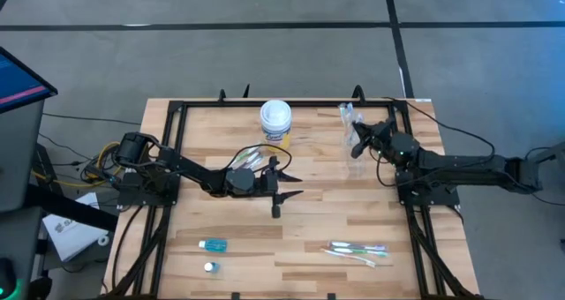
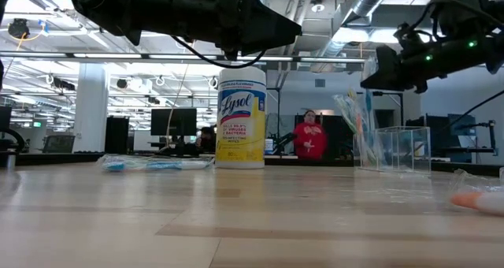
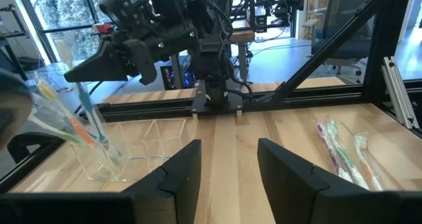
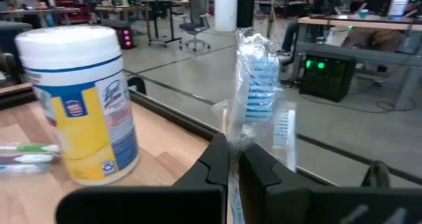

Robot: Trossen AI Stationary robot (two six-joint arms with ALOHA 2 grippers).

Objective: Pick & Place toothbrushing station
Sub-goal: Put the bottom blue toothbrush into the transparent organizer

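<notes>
A wrapped blue toothbrush point(image 4: 258, 85) is pinched between the closed fingers of the right gripper point(image 1: 357, 134), held above the clear plastic cup point(image 1: 355, 166) at the far right of the wooden table point(image 1: 335, 212). The left gripper point(image 1: 284, 183) is held at mid-table with its fingers apart (nothing is gripped). A Lysol wipes canister point(image 1: 275, 122) stands at the far edge. More packaged toothbrushes point(image 1: 358, 251) lie near right, a small blue tube point(image 1: 213, 244) near left.

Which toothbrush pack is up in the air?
The wrapped blue-bristled toothbrush pinched in the right hand, near the table's far right corner. The packs by the canister and near the front edge lie flat on the table.
</notes>
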